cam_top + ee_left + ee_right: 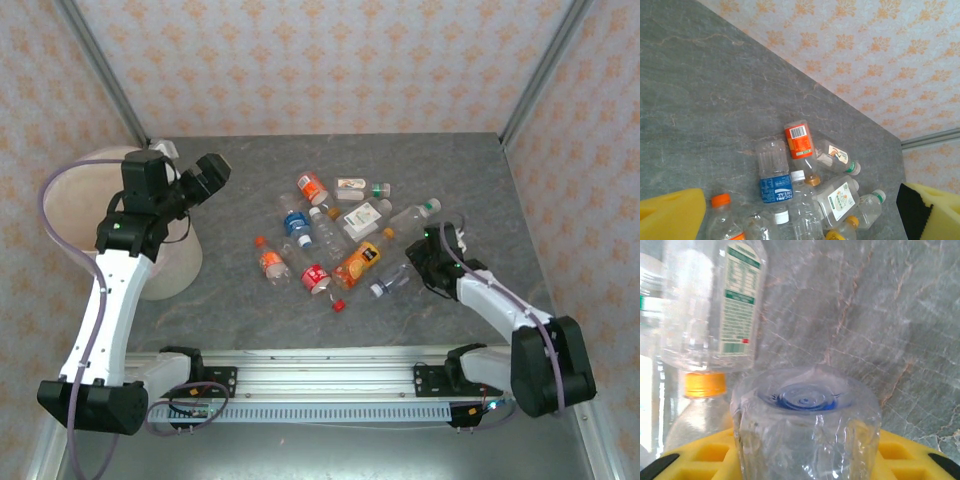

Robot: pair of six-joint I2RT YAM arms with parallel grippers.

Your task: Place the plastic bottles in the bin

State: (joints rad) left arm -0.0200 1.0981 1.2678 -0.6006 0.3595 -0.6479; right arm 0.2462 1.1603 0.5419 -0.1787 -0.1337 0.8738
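Note:
Several plastic bottles lie in a heap mid-table. Among them are an orange-labelled one, a blue-labelled one and a red-labelled one. My right gripper sits low at the heap's right edge, its yellow pads shut on a clear bottle. That bottle points base-first at the camera, its blue cap showing through the base. The bin stands at the left, partly hidden by my left arm. My left gripper hangs open and empty above the table beside the bin.
The red-labelled bottle's red cap lies at the front of the heap. Just beyond the held bottle lies a clear bottle with a green-and-white label. Patterned walls close the back and both sides. Bare grey tabletop spreads right of the heap.

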